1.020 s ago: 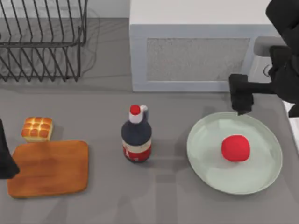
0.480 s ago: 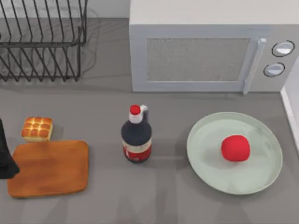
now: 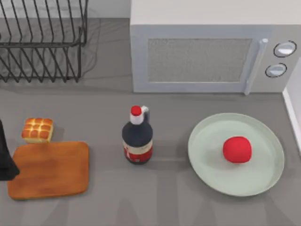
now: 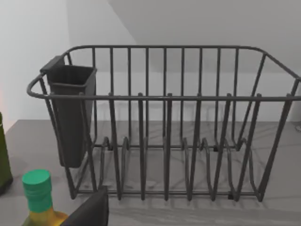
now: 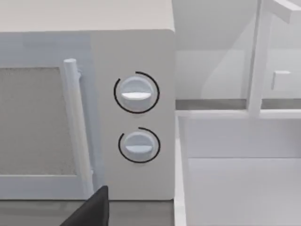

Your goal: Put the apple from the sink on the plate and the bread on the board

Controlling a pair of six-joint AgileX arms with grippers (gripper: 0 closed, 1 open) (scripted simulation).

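The red apple [image 3: 236, 149] lies on the pale green plate [image 3: 203, 129] at the right of the table, a little right of the dish's middle. The golden-brown bread [image 3: 37, 130] sits on the table, just beyond the far left corner of the wooden board [image 3: 51, 170], close to its edge. My left arm [image 3: 4, 160] is a dark shape at the table's left edge, beside the board. A dark piece of my left gripper [image 4: 89, 214] shows before a wire rack. A dark piece of my right gripper [image 5: 89, 212] faces the microwave's knobs, beside the white sink [image 5: 235, 188].
A dark bottle with a red cap [image 3: 137, 139] stands mid-table between board and plate. The microwave [image 3: 202, 52] fills the back right, the wire dish rack [image 3: 42, 42] the back left. A green-capped bottle [image 4: 40, 197] stands near the rack. The sink's rim [image 3: 294, 117] borders the plate's right.
My right arm, which hung over the plate's far edge a second ago, has drawn back out of the top view. The apple, bread and left arm have stayed put.
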